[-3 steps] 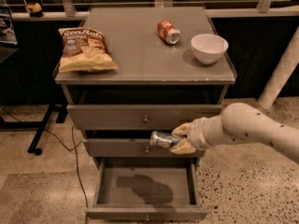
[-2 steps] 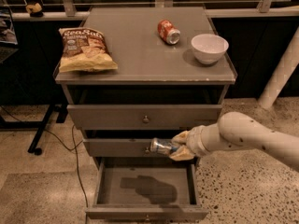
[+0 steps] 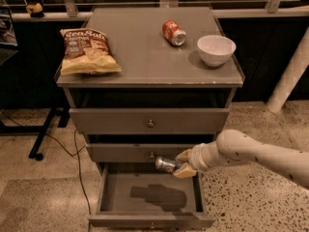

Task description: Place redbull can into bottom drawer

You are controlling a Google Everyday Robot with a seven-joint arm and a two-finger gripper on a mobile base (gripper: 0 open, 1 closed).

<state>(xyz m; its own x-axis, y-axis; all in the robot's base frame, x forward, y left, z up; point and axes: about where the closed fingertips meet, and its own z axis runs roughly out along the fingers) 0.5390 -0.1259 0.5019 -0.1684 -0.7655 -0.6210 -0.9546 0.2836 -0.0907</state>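
A speckled stone floor (image 3: 251, 207) runs under a grey cabinet (image 3: 140, 57) with three drawers. The top drawer (image 3: 111, 121) and the middle drawer (image 3: 120, 152) are pushed in, and the bottom drawer (image 3: 145, 220) is pulled out, its inside bare but for a shadow. On the cabinet top lie one chip bag (image 3: 88, 51), whose large lettering appears to read "Sea Salt" while the smaller print is too fine to read, one red-orange can (image 3: 173, 32) on its side, and one white bowl (image 3: 216, 49) standing upright. That makes two cans in all.

The redbull can (image 3: 166, 164) hangs in the air above the open bottom drawer, just in front of the middle drawer's face. Its long axis is roughly level, its free silver end pointing left; no brand lettering can be read on it. The gripper (image 3: 182, 164), at the end of the pale arm (image 3: 251, 153) reaching in from the right, has its two fingers (image 3: 184, 155) clamped on the can's right end, one above and one below.
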